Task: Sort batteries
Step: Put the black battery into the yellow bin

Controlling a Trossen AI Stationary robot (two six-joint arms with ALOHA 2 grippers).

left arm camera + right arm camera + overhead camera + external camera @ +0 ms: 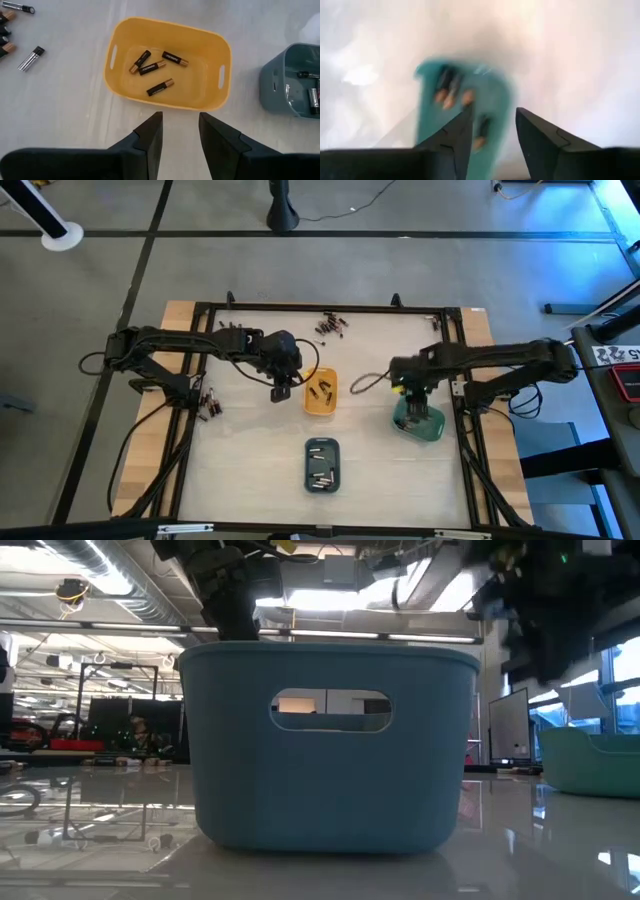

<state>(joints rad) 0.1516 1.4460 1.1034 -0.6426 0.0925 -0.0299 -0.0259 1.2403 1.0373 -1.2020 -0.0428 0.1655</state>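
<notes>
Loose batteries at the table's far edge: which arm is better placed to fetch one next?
Probably the left. Its pincer hangs open and empty beside the orange tray, nearer that battery cluster. The right pincer is over the green tray.

We see a pale table (250,450) with a light wooden border and a black frame around its working area. 3 small oblong trays rest directly on it: an orange tray (321,391) near the middle, a slate-blue tray (322,464) closer to the front edge, and a green tray (418,420) to the right. Loose batteries (331,326) lie in a cluster on the bare surface near the back edge. A second small group of batteries (207,404) lies at the left side, beside the frame. In the left wrist view more loose cells (31,58) lie on the tabletop, apart from the orange tray.
</notes>
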